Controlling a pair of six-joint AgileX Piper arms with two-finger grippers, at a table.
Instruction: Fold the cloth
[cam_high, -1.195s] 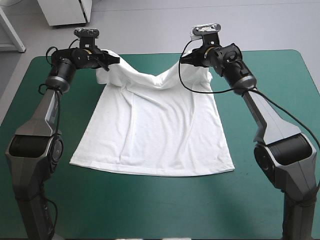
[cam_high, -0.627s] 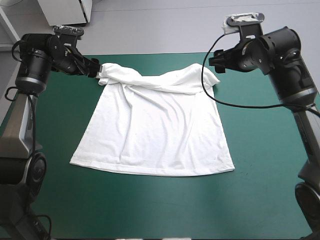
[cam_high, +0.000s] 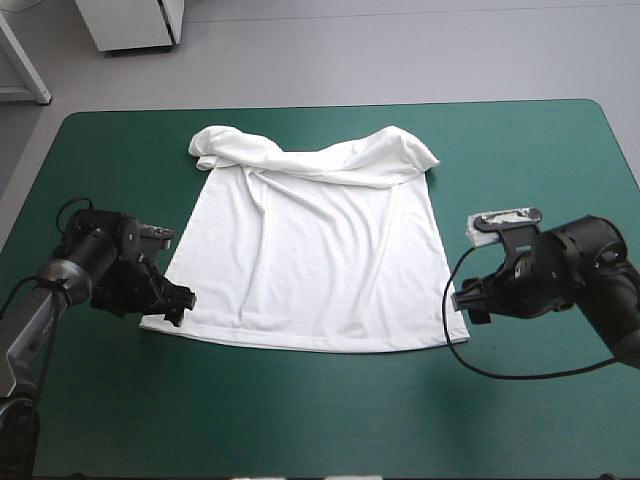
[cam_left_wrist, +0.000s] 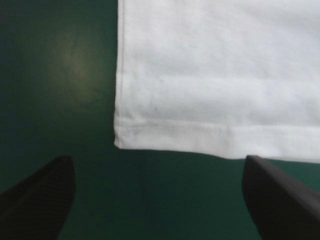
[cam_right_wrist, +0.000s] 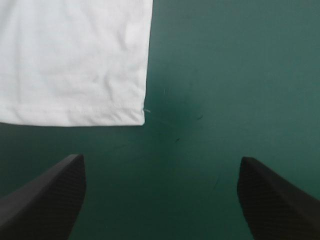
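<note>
High view: shows the T-shirt (cam_high: 310, 250) spread flat at the middle of the teal-green cover (cam_high: 300, 420), hem toward the near edge, far end doubled back on itself in a rumpled band. Places the left gripper (cam_high: 182, 303) low over the table at the hem's left corner, just beside the T-shirt, and the right gripper (cam_high: 462, 298) well above the table by the hem's right corner. Left wrist view: looks down on that left corner of the T-shirt (cam_left_wrist: 215, 75), stitched hem line plain, lying flat just ahead of the left gripper (cam_left_wrist: 157, 165); shows both black fingers (cam_left_wrist: 40, 195) standing wide apart, released, grasping nothing, with bare teal-green cover (cam_left_wrist: 60, 75) between them. Right wrist view: gives much the same at the other corner, with the T-shirt (cam_right_wrist: 75, 60) flat ahead of the right gripper (cam_right_wrist: 161, 160) and off toward one finger; finds the black fingers (cam_right_wrist: 280, 200) parted, nothing clasped, only teal-green cover (cam_right_wrist: 235, 75) between. Neither gripper's fingertips touch the table.
</note>
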